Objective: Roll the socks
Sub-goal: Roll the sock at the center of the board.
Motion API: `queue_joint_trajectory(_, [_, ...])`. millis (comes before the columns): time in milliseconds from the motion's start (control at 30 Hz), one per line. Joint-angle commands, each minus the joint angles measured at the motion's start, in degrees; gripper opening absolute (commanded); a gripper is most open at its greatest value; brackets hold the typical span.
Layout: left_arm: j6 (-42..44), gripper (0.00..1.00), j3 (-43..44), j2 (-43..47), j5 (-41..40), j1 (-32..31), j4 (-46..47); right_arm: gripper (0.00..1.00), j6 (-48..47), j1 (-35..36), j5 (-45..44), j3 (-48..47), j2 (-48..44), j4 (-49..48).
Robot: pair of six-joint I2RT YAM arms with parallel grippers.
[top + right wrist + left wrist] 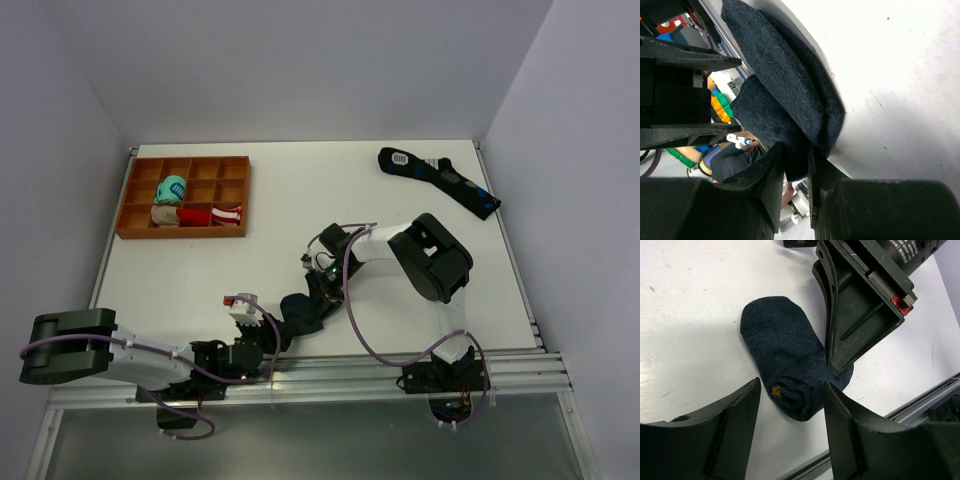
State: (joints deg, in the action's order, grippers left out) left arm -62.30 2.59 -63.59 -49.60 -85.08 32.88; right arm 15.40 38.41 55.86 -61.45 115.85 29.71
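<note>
Right jaws clenched on edge of socks [780, 350]; left jaws released, straddling rolled near end. Socks lie on worktop [690, 315] near front edge. We judge roll partly done: one end curled, flat remainder left.

Bright, even light; soft shadows.

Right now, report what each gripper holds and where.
Right gripper: jaws shut on an edge of the socks. Left gripper: open around the rolled end, empty.
</note>
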Motion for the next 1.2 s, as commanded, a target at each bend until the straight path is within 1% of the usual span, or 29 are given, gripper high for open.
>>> queue_joint_trajectory(0, [3.94,0.58,-6.63,-1.96,-0.05,0.26,4.82,0.11,-2.21,0.17,-11.47,2.65,2.88,0.87])
queue_joint_trajectory(133, [5.88,0.57,-5.93,-1.54,-0.49,0.52,4.66,0.11,-2.3,0.17,-11.38,2.48,3.24,0.78])
queue_joint_trajectory(200, [6.05,0.58,-6.63,-0.14,-0.14,1.84,4.64,0.11,-2.21,0.17,-11.21,2.3,3.24,0.78])
queue_joint_trajectory(367, [8.33,0.58,-8.13,1.46,1.7,3.34,8.07,0.11,-2.48,0.26,-11.3,2.12,3.42,1.05])
queue_joint_trajectory(467, [10.18,0.57,-6.9,-1.44,3.19,3.6,9.83,0.11,-2.65,0.26,-11.29,2.21,3.59,0.78])
queue_joint_trajectory(533, [9.92,0.56,-5.93,-4.69,3.98,3.87,10.18,0.11,-2.48,0.17,-11.21,2.21,3.68,0.61])
queue_joint_trajectory(600, [10.01,0.56,-6.54,-6.8,4.95,4.3,13.25,0.11,-2.48,0.26,-11.03,2.21,3.68,0.69])
queue_joint_trajectory(733, [9.92,0.56,-6.98,-6.81,5.39,4.57,14.05,0.11,-2.83,0.26,-11.12,2.12,3.68,0.87])
queue_joint_trajectory(900, [11.85,0.56,-7.77,-5.93,6.62,5.19,16.07,0.1,-2.92,0.26,-11.03,2.12,4.03,0.78])
queue_joint_trajectory(933, [12.72,0.56,-8.04,-6.1,7.76,5.27,18.07,0.11,-2.92,0.26,-11.03,2.04,4.03,0.78])
queue_joint_trajectory(1000, [13.52,0.56,-8.22,-7.15,8.91,5.27,19.84,0.1,-3.01,0.17,-11.12,2.12,3.94,0.78])
queue_joint_trajectory(1100, [13.0,0.55,-7.16,-9.96,9.35,5.27,19.32,0.11,-3.01,0.17,-11.12,2.12,3.77,0.87])
queue_joint_trajectory(1167, [12.56,0.55,-7.25,-11.98,9.44,5.36,21.34,0.11,-3.01,0.17,-11.03,2.3,3.68,0.78])
